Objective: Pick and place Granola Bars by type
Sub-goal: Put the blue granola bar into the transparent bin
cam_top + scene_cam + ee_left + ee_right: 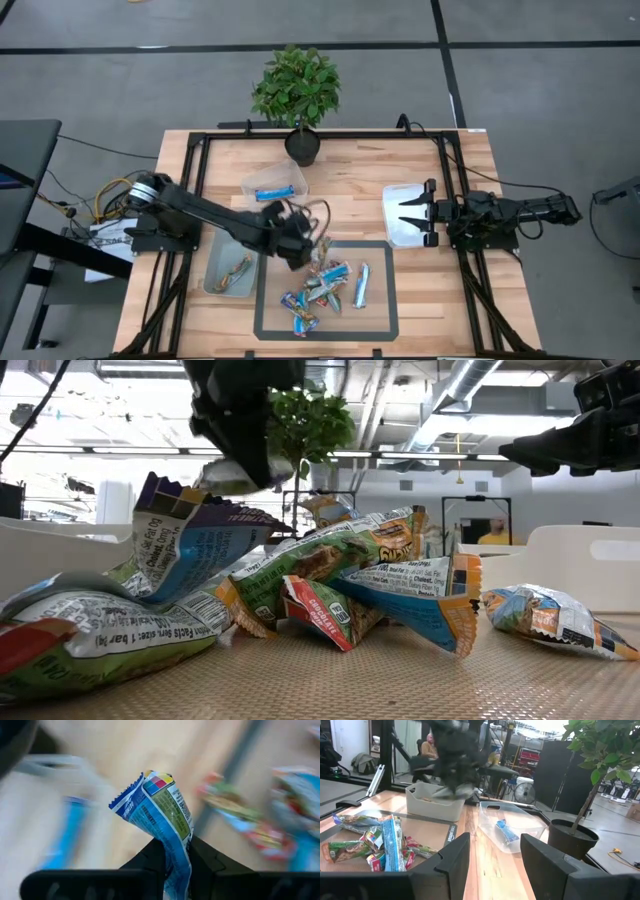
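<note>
My left gripper (305,240) hangs above the table's middle, just past the pile's far-left edge, shut on one blue-wrapped granola bar (160,805). The low view shows it high over the pile with the bar (232,475) beneath it. The pile of granola bars (322,285) lies heaped inside a taped rectangle, blue, green-gold and red-white wrappers overlapping (330,580). One blue bar (361,285) lies alone to its right. My right gripper (408,215) waits open at the table's right, over a clear bin. My left gripper pinches the blue bar between its two fingers near one end of the wrapper (176,845). The longer part, with its crimped end (131,795), sticks out past the fingertips. The bar is lifted clear of the table and the pile.
A clear bin (290,178) at the far middle holds one blue bar (272,193). A bin (212,262) left of the pile holds brown-gold bars. A third bin (395,200) sits under my right gripper. A potted plant (297,90) stands at the far edge. Black frame rails run along the sides.
</note>
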Tool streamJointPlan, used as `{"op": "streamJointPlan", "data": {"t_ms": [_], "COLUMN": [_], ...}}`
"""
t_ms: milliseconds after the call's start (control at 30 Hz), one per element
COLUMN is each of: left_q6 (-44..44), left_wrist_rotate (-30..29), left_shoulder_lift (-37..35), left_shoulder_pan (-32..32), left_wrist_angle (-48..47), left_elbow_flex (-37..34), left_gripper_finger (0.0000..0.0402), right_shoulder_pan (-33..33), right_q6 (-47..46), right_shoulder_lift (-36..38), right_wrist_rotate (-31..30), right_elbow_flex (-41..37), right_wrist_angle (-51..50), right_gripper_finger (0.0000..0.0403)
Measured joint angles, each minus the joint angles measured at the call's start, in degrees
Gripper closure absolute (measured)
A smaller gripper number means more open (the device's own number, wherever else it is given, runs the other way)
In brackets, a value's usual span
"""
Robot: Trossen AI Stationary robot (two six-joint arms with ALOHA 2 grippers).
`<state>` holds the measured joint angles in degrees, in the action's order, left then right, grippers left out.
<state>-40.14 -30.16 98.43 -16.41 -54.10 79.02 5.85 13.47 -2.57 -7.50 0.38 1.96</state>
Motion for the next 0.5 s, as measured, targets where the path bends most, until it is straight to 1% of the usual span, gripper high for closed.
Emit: {"op": "streamJointPlan", "data": {"t_ms": [100, 200, 333, 500], "left_q6": [0.0, 0.2, 4.9, 13.7], "left_wrist_rotate": [-6.6, -10.5, -11.9, -12.6], "left_shoulder_lift": [-3.1, -5.3, -6.0, -6.0], "left_shoulder_pan": [1.7, 4.1, 8.3, 14.1], "left_wrist_angle": [-7.5, -14.7, -19.5, -19.2], "left_elbow_flex": [0.0, 0.0, 0.0, -2.6], "left_gripper_finger": [0.0353, 0.0353, 0.0353, 0.0353], "right_shoulder_pan": [0.0, 0.0, 0.0, 0.0], "right_q6": [0.0, 0.0, 0.0, 0.0], "right_shoulder_lift": [0.0, 0.0, 0.0, 0.0], "right_wrist_rotate": [0.0, 0.0, 0.0, 0.0], "right_elbow_flex": [0.0, 0.0, 0.0, 0.0], "right_wrist_angle": [0.0, 0.0, 0.0, 0.0], "right_gripper_finger": [0.0232, 0.0232, 0.0232, 0.0232]}}
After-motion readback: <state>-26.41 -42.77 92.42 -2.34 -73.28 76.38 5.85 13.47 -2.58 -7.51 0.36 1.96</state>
